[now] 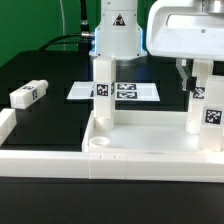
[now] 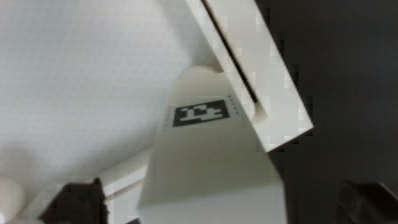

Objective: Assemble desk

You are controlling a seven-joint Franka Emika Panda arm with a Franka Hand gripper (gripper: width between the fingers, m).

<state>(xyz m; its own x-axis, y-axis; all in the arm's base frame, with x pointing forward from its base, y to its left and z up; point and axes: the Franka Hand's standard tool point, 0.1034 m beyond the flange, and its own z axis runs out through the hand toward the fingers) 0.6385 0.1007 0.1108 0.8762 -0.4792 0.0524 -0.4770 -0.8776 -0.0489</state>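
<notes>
Item: my claw (image 1: 193,82), jaws apart, gripping nothing, beside the upright leg (image 1: 198,110) at the exterior view's right. Desk top (image 1: 150,150) lies flat; another leg (image 1: 102,95) stands in it; one leg (image 1: 28,94) lies loose. Risk: a careless sideways move tips the leg.

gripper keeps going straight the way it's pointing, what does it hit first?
Probably the tagged white leg standing in the desk top: the wrist view looks straight along it between the open gripper fingers. Depth is unclear.

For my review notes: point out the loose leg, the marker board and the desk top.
loose leg (image 1: 28,94), exterior view, tagged side.
marker board (image 1: 146,91), exterior view, bare right part.
desk top (image 1: 150,152), exterior view, front rim.
</notes>
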